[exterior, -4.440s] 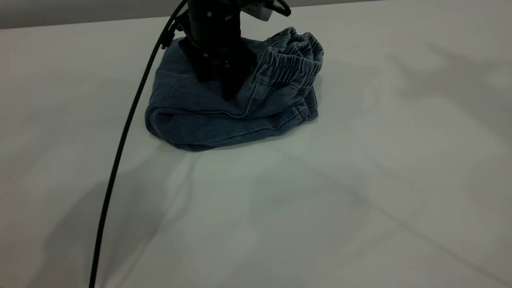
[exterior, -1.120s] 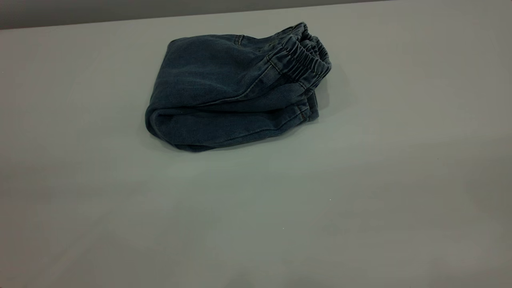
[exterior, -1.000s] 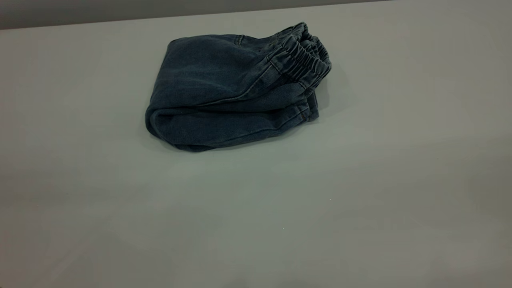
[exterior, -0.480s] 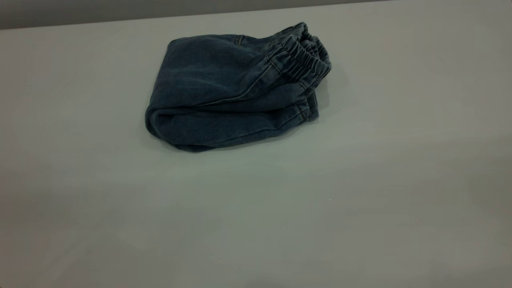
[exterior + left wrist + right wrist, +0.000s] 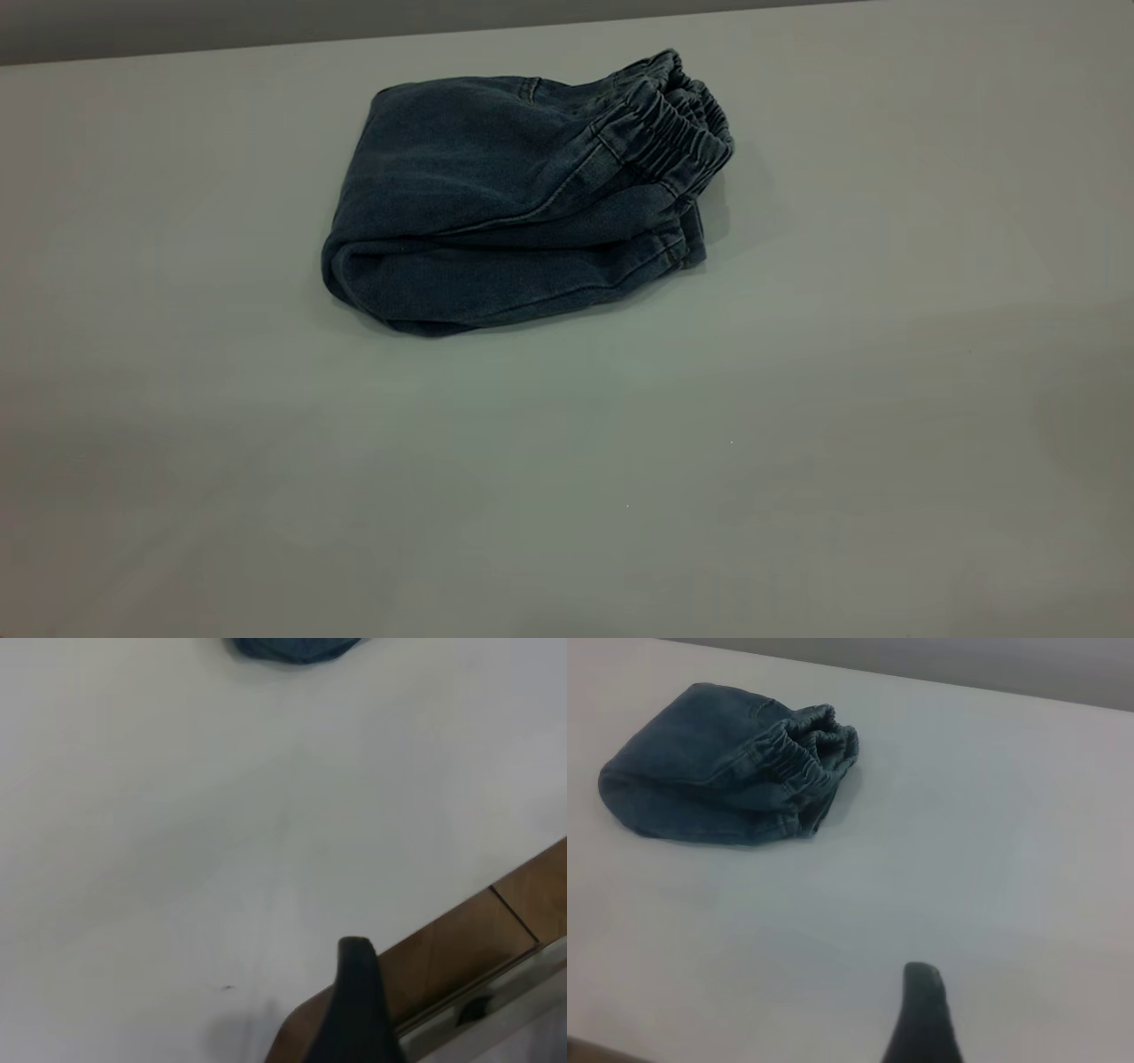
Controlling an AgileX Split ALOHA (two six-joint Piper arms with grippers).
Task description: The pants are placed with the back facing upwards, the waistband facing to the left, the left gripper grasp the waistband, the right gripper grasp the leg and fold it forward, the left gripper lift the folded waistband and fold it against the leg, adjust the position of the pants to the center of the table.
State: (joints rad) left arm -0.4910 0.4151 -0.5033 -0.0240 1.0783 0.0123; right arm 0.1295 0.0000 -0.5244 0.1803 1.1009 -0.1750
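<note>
The pants (image 5: pixel 478 177) lie folded into a compact blue denim bundle on the table (image 5: pixel 620 461), left of middle and toward the far edge. The gathered waistband (image 5: pixel 678 124) sits on top at the bundle's right end, and a stitched leg hem (image 5: pixel 669 250) peeks out beneath it. No gripper touches the cloth, and none shows in the exterior view. The left wrist view has only a dark tip of the left gripper (image 5: pixel 356 961), far from the pants (image 5: pixel 297 647). The right gripper (image 5: pixel 923 985) likewise shows one dark tip, well away from the pants (image 5: pixel 691 771) and waistband (image 5: pixel 811 753).
The table's far edge meets a grey wall (image 5: pixel 266 22) just behind the bundle. In the left wrist view a brown wooden table edge (image 5: pixel 461 948) and a pale rail lie beside the gripper tip. Bare tabletop spreads in front and to the right of the pants.
About four seconds ago a black gripper with its cable stood pressed on the bundle; it has since left the exterior view. Over the last second nothing has moved.
</note>
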